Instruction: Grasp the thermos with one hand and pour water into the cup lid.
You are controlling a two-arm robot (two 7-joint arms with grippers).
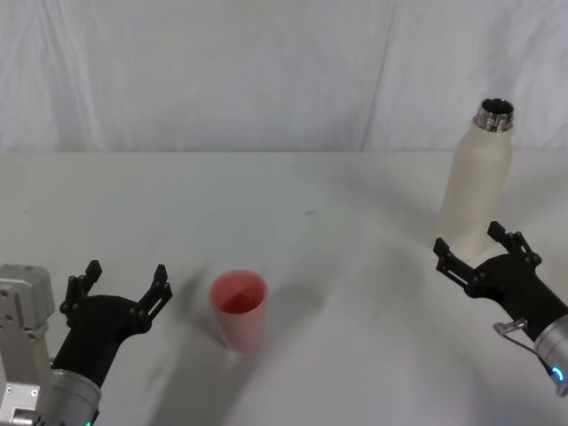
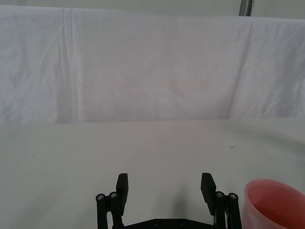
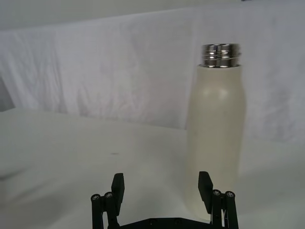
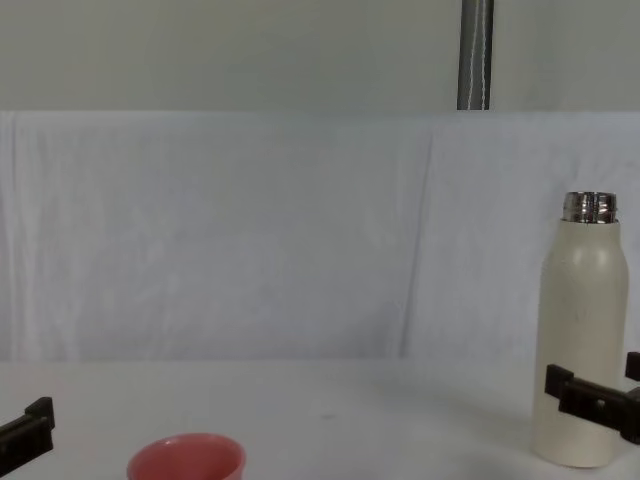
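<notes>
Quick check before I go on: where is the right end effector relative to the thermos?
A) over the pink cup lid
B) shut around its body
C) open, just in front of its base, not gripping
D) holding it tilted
C: the right end effector is open just before the upright thermos, fingers not closed on it.

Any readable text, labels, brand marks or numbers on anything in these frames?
None. The thermos has a plain cream body and bare steel neck, the cup lid is plain pink, and the left gripper and right gripper, both open, carry no markings.
</notes>
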